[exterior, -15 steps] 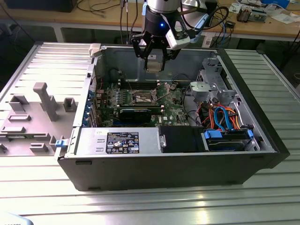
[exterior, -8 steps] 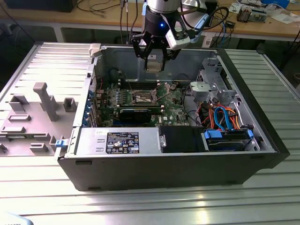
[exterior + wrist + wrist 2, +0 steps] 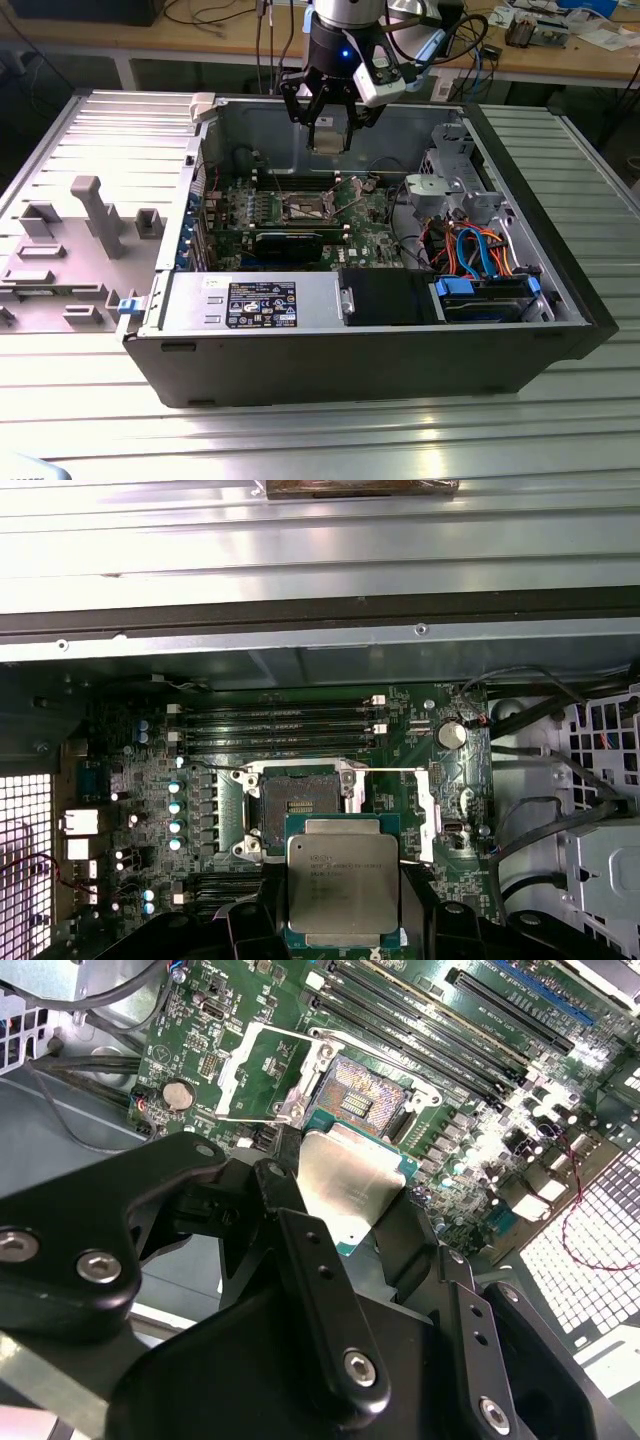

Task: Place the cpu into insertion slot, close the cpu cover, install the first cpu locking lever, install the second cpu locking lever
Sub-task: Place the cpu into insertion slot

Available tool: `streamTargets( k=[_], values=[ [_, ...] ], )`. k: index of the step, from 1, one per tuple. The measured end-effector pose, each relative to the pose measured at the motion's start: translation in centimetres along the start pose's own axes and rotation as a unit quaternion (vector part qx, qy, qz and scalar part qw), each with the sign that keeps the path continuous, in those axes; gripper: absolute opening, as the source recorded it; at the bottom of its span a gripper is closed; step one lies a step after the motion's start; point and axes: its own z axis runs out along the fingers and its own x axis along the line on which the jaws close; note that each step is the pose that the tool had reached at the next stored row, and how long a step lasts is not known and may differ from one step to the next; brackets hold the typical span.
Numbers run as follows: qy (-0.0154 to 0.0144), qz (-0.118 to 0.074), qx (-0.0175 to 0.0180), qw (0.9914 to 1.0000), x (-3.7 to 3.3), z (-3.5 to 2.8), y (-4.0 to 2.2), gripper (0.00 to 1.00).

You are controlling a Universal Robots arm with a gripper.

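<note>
While the claw (image 3: pixel 328 128) is clamped on the cpu (image 3: pixel 328 138) and holds it in the air over the open computer case (image 3: pixel 360 360), none of the four steps looks finished. In the first wrist view the chip sits between the black fingers (image 3: pixel 262 920) with its silvery top facing the camera, clear of the green circuit board (image 3: pixel 150 810) below. The insertion slot (image 3: pixel 298 805) lies bare, its dark centre uncovered and nothing seated in it. Whether the chip hangs squarely over it I cannot tell. The cpu cover (image 3: pixel 232 1070) is swung open to one side of the socket, with board showing through its window. So placing the chip is under way but not done. Closing the cover and setting both locking levers remain, as I judge it. The case rests on a ribbed metal desk (image 3: pixel 300 440).
</note>
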Motion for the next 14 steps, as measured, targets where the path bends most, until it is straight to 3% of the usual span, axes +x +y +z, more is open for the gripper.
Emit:
streamTargets(
  k=[14],
  values=[
    [-0.001, 0.015, 0.0009, 0.99988, 0.0, 0.01, 0.0, 0.54]
  ],
)
